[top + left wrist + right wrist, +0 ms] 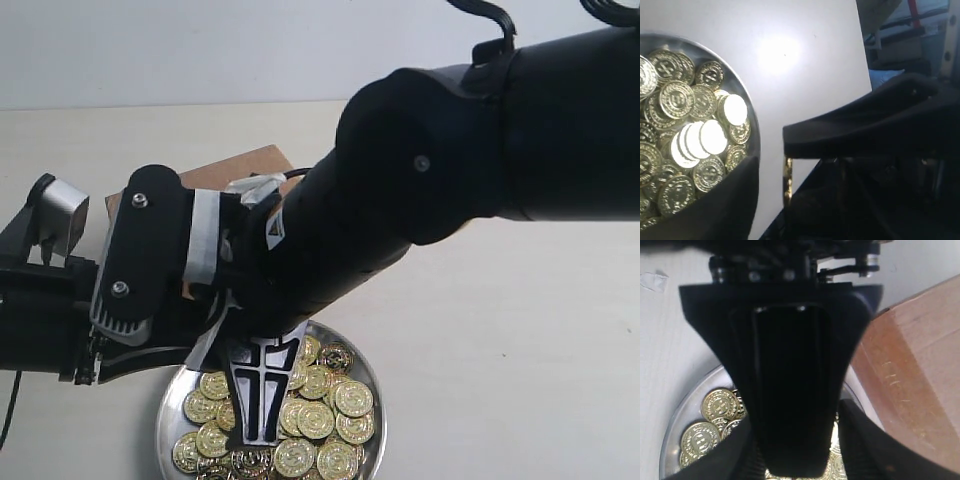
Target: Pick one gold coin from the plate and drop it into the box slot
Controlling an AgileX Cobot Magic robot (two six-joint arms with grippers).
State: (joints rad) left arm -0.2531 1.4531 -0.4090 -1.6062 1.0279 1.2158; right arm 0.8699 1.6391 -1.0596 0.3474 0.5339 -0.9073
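Jaws of the right gripper (252, 435), matte black and tapered, point down at embossed gold coins (340, 420) in the shiny round plate (180, 385), partly open.

A pale cream, matte worktop (520, 330) spreads across the exterior view and meets a plain grey-white wall (200, 50) in a straight line at the back, under soft, even light. In the left wrist view the same surface shows a bright round patch of glare (777, 50). Past its edge lies dim clutter: a red bar (912, 10), something blue (885, 77) and a perforated metal upright (950, 35). In the right wrist view a small scrap of clear tape (654, 281) lies on the worktop.
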